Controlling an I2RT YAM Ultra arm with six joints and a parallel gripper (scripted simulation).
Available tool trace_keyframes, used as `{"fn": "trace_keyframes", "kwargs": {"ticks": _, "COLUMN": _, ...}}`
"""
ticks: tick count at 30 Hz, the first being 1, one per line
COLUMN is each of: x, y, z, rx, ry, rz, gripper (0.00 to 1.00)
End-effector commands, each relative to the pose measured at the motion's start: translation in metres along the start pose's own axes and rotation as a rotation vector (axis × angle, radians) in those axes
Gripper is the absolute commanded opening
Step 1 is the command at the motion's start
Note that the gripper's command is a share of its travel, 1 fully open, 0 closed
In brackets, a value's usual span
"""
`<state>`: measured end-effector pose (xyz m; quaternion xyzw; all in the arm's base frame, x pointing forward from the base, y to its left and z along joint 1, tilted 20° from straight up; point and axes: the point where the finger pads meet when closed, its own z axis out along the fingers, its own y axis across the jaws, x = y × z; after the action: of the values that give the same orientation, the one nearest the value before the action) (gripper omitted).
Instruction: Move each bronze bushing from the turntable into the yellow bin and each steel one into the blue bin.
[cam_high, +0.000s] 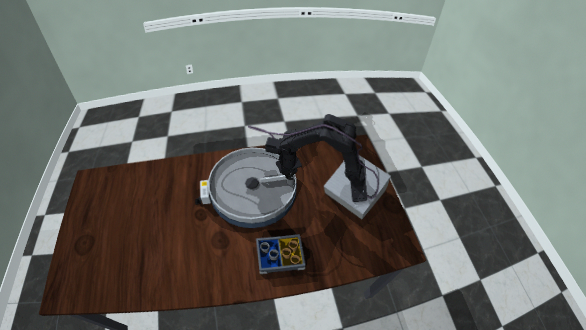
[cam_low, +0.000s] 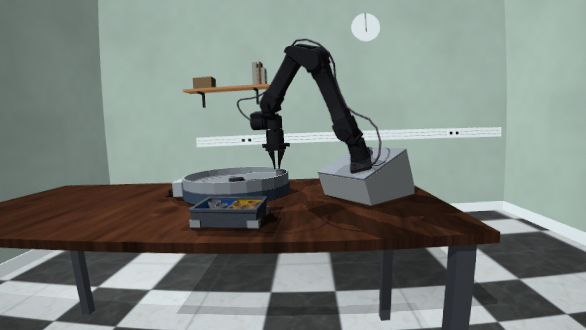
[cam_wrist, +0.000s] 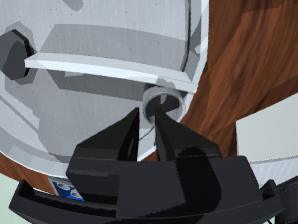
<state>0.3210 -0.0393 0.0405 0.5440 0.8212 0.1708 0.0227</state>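
A grey steel bushing (cam_wrist: 161, 102) lies on the grey turntable (cam_high: 252, 186) close to its right rim, at the end of a white guide bar (cam_wrist: 100, 66). My gripper (cam_wrist: 147, 113) points straight down just above the bushing, which lies right beyond the fingertips. The fingers stand a narrow gap apart with nothing between them. In the side view the gripper (cam_low: 276, 162) hangs a little above the turntable's rim (cam_low: 235, 180). In the overhead view the gripper (cam_high: 287, 174) hides the bushing. I see no other bushing on the turntable.
The two-part bin (cam_high: 281, 253) stands in front of the turntable. Its blue half (cam_high: 269, 251) holds steel rings and its yellow half (cam_high: 292, 253) holds bronze rings. The arm's grey base (cam_high: 357, 187) is on the right. A small white box (cam_high: 204, 190) sits at the turntable's left.
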Motion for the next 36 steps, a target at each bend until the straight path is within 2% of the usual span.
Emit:
{"fn": "trace_keyframes", "kwargs": {"ticks": 1, "x": -0.0069, "y": 0.0024, "z": -0.01, "rx": -0.023, "ry": -0.031, "rz": -0.001, "gripper": 0.14}}
{"fn": "trace_keyframes", "kwargs": {"ticks": 23, "x": -0.0069, "y": 0.0023, "z": -0.0099, "rx": -0.023, "ry": -0.031, "rz": -0.001, "gripper": 0.14}}
{"fn": "trace_keyframes", "kwargs": {"ticks": 27, "x": -0.0033, "y": -0.004, "z": -0.0052, "rx": -0.011, "ry": -0.022, "rz": 0.007, "gripper": 0.14}}
{"fn": "trace_keyframes", "kwargs": {"ticks": 30, "x": -0.0071, "y": 0.0034, "z": -0.0104, "rx": -0.028, "ry": -0.035, "rz": 0.001, "gripper": 0.14}}
{"fn": "trace_keyframes", "kwargs": {"ticks": 36, "x": -0.0073, "y": 0.004, "z": -0.0108, "rx": -0.029, "ry": -0.036, "rz": 0.001, "gripper": 0.14}}
